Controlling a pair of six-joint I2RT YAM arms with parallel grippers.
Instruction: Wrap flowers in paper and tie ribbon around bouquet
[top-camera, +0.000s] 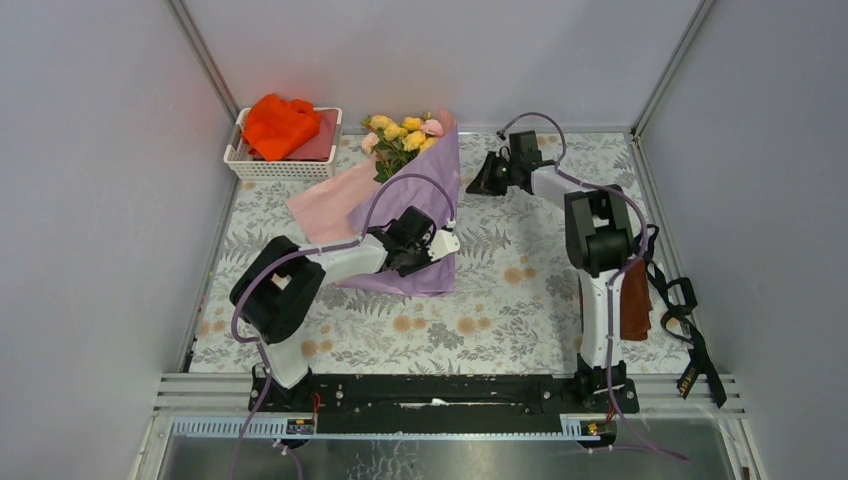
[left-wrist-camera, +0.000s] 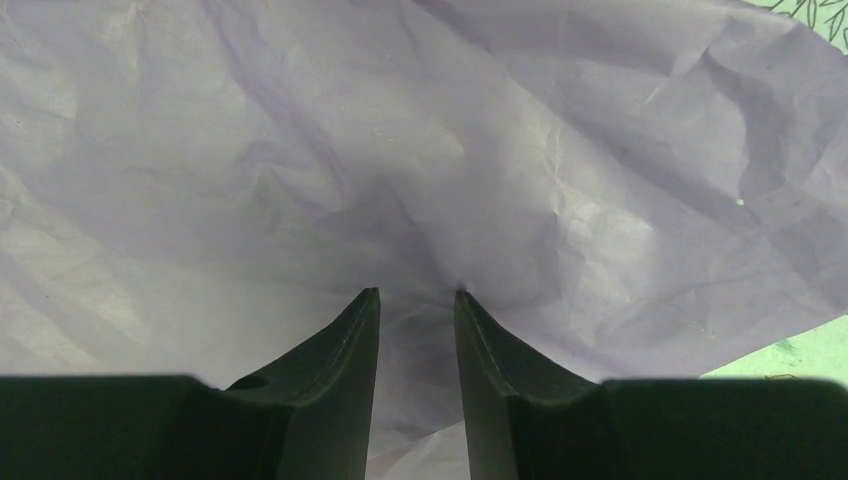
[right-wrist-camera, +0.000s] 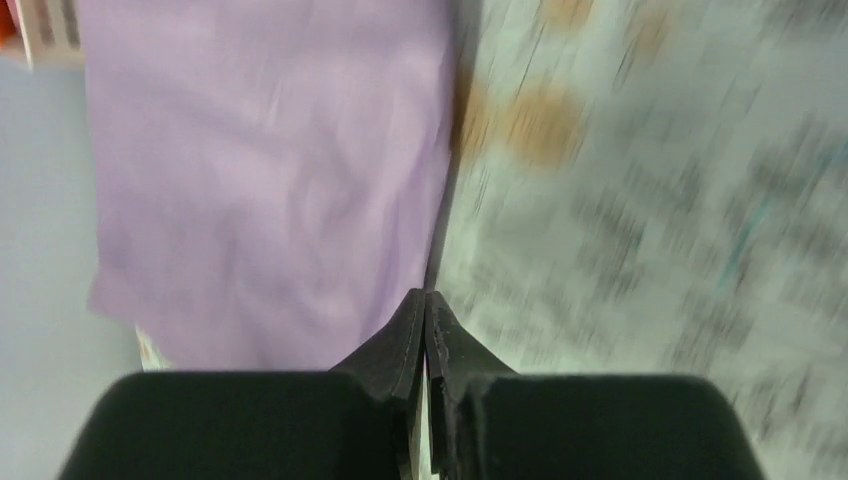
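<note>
Item: the bouquet (top-camera: 425, 215), lying lengthwise on the floral-print table (top-camera: 500, 310), the flowers (top-camera: 403, 135) at the far end and the paper (top-camera: 435, 160) folded over the stems, a pale pink layer (top-camera: 325, 200) still spread flat to its left. Left gripper (left-wrist-camera: 417, 293): set on the lower part of the cone, jaws part-way apart, the lavender sheet pressed flat under the fingertips (left-wrist-camera: 360, 320); judged a hold that keeps the wrap from springing open. Right gripper (right-wrist-camera: 427, 298): closed tight on nothing, hovering just right of the paper's edge near the far end; its view is blurred. The ribbon (top-camera: 690, 350): not yet applied, draped off the table's right edge, well apart from the bundle, beside a brown pad (top-camera: 635, 300) and behind the right arm's base. Also present: white basket (top-camera: 245, 160) at far left holding an orange cloth (top-camera: 278, 122). Obstruction: the left arm's purple cable (top-camera: 385, 195) arches over the cone.
</note>
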